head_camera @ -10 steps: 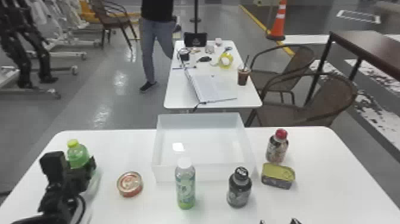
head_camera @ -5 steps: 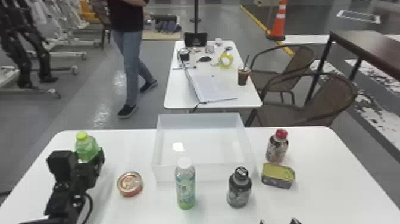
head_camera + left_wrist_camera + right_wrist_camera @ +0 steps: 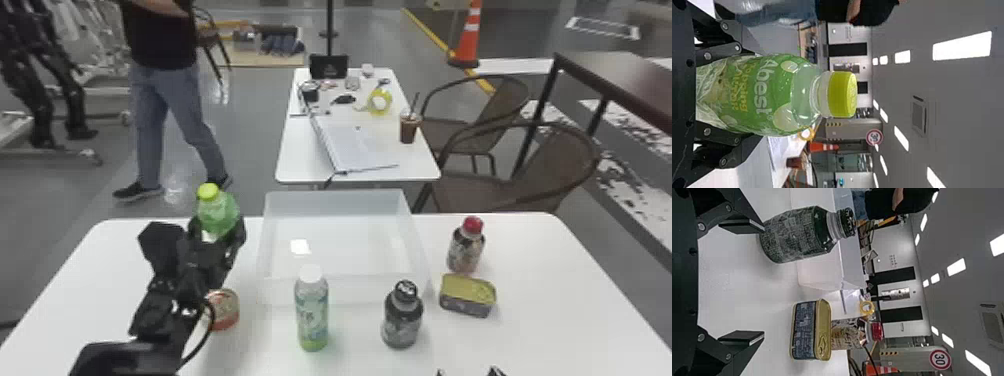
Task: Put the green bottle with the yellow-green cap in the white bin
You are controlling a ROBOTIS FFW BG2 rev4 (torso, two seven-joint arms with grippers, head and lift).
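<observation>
The head view takes in the whole desk [image 3: 545, 345]: the left claw [image 3: 218, 232] is up over it, just left of the white bin [image 3: 345, 290], with the green bottle with the yellow-green cap [image 3: 218, 212] in its grip, outside the bin. The arm crosses in front of a round red can [image 3: 226, 311]. Before the bin stand a white-capped bottle [image 3: 311, 315] and a dark bottle [image 3: 402, 320]; to its right are a flat tin [image 3: 467, 296] and a red-capped bottle [image 3: 465, 250], and the tips of the right claw [image 3: 468, 373] poke in at the bottom edge. The right wrist view gives the right claw [image 3: 764, 281] its full shape, fingers spread wide with nothing between them, and brings out the ring pull on the tin's gold lid. The left wrist view looks closely at the left claw [image 3: 756, 96], its fingers parted by the bottle's width and pressed to opposite sides of its body. There the green bottle can be read in detail: clear plastic under a bright green label with white and yellow lettering and pale round spots, shoulders narrowing to a clear neck, and a ribbed cap screwed on. It is held roughly upright, cap uppermost; the fingers and claw hide its base.
</observation>
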